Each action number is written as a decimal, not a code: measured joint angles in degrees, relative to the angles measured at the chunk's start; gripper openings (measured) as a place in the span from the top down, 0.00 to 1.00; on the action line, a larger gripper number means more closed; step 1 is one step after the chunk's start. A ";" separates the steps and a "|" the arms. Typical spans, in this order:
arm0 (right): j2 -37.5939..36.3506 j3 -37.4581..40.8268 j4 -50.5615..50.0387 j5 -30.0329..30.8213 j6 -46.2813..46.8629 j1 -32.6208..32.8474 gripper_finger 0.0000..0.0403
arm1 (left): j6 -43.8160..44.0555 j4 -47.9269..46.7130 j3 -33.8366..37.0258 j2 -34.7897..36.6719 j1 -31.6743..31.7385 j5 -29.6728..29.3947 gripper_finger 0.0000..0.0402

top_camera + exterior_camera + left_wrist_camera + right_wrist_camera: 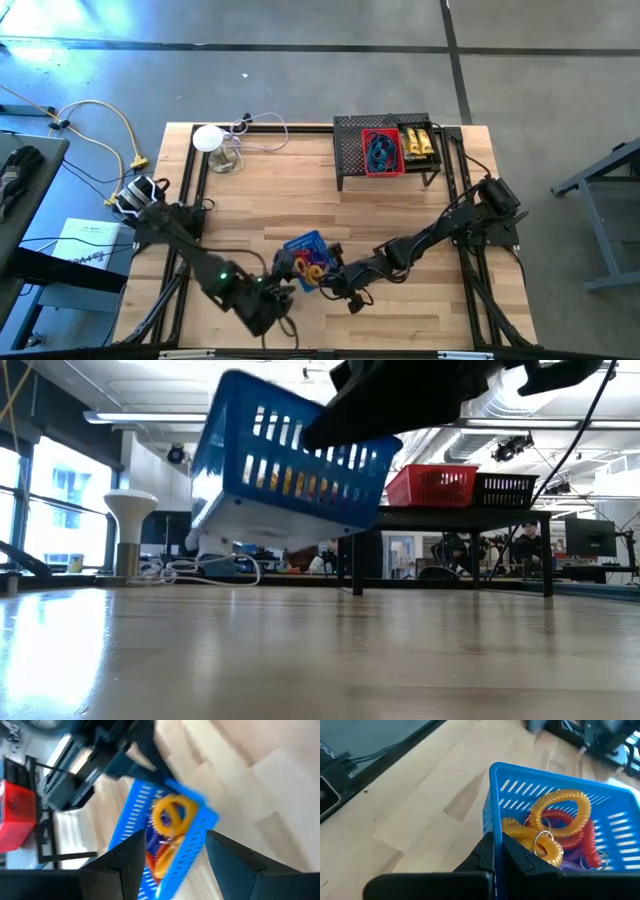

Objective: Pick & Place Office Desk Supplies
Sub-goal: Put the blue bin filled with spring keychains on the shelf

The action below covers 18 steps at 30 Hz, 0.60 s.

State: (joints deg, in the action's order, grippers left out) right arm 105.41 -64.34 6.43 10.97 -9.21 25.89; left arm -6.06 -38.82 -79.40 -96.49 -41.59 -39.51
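A small blue slotted basket [305,255] holds yellow, orange and red coil rings [560,827]. It hangs tilted above the table in the low view [290,460]. My right gripper [499,851] comes from the table's right and is shut on the basket. My left gripper [175,862] stands open just left of the basket [165,827], which shows beyond its fingers and between them; I see no touch. In the high view the left gripper [282,276] sits near the front edge. My right gripper pinches the basket's side wall [495,827] near a corner, one finger [520,860] inside the basket and one [482,857] outside. The fingers slant down from the table's right. The basket is lifted clear of the table and tilted, with the rings still in it.
A black mesh shelf [350,150] stands at the back right. It carries a red basket [383,152] with blue loops and a bin of yellow tubes [420,143]. A white round device [208,138] with a cable stands at the back left. Bare wood lies between.
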 joint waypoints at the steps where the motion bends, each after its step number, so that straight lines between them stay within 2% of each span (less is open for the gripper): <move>1: 0.00 0.00 -0.28 0.25 0.36 0.00 0.99 | 0.76 0.32 0.00 0.00 -0.53 0.03 0.51; 8: -0.13 0.00 -3.19 5.22 0.56 0.46 0.99 | 11.41 0.47 0.00 0.00 -2.25 0.63 0.51; 13: -2.09 -0.27 -5.29 7.99 1.94 0.55 0.99 | 17.17 0.30 0.00 0.00 -2.20 8.05 0.51; 18: -2.80 -7.81 -20.60 14.11 3.48 0.52 0.99 | 18.53 0.34 0.02 -0.02 -2.22 13.27 0.51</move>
State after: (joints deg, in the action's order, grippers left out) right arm 102.60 -72.15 -14.16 25.08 -5.73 26.41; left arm 12.47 -38.48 -79.37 -96.51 -43.81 -26.24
